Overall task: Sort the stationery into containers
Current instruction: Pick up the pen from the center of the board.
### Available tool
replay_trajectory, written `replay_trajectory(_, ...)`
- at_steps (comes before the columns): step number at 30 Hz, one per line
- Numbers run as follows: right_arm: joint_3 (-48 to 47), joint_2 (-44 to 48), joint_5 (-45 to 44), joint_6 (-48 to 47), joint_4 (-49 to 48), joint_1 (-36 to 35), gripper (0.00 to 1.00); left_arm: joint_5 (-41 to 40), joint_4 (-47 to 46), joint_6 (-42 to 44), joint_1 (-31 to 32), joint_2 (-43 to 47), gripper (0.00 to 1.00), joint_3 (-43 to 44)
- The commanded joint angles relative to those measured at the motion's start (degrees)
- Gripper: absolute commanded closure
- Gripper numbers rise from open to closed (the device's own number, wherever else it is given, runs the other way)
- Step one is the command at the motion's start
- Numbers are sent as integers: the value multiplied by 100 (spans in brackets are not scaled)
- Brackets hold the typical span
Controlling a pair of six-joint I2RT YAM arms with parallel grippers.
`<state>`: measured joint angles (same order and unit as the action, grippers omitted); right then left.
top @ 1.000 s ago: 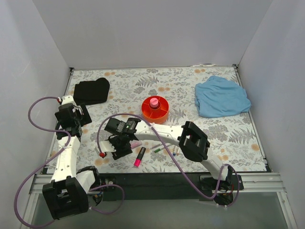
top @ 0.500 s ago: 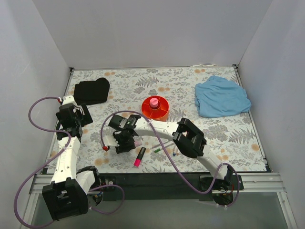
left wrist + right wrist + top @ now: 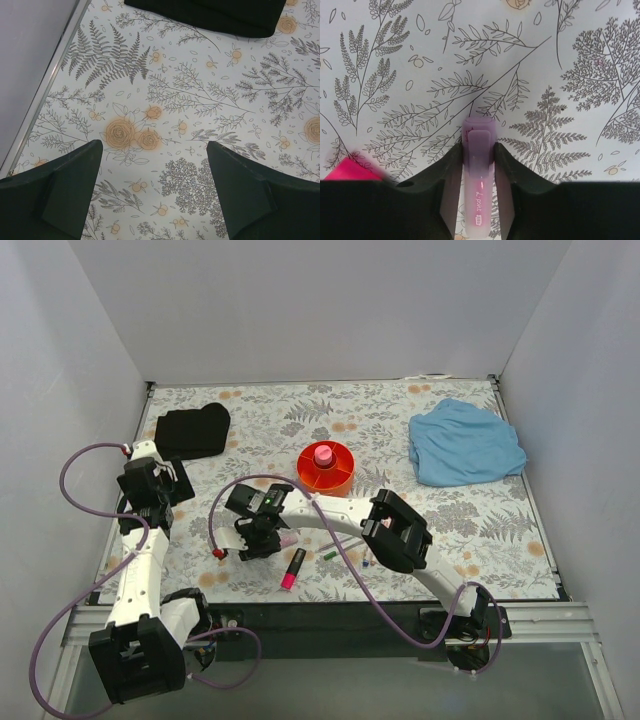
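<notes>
Pinches lilac marker [image 3: 479,131] near one end between right fingers [image 3: 451,172], short of orange tray [image 3: 303,472]; holds left fingers [image 3: 60,190] spread. Could pivot and slip out during carry.

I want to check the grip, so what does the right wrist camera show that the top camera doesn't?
Only the right wrist view shows the right gripper closed on both sides of the lilac marker. Only the top view shows the orange tray with the pink bottle in it, the light blue cloth and the black cloth. Both show the pink highlighter and the floral table.
</notes>
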<state>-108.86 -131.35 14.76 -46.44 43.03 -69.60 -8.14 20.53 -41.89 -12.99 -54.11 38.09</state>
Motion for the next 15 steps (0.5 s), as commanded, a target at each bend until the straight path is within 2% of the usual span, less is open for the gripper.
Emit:
replay_trajectory(1,-65,-119,114,117,-119,-88,68,-12,-14,102,7,137,13,85)
replay_trajectory(4,-136,-67,0,196,-101,-71,81,-3,-6,146,-10,50,13,146)
replay_trajectory(5,-83,12,-61,196,-127,-62,98,14,-6,172,-36,32,13,207)
replay_trajectory(11,-64,889,-263,284,-58,499,99,146,-111,322,-107,-240,14,541)
replay_trajectory(13,-450,1076,-246,485,82,954,99,242,-155,330,-107,-311,14,691)
replay_trajectory(15,-1447,1120,-54,784,425,1560,99,478,-164,295,-98,-468,14,831)
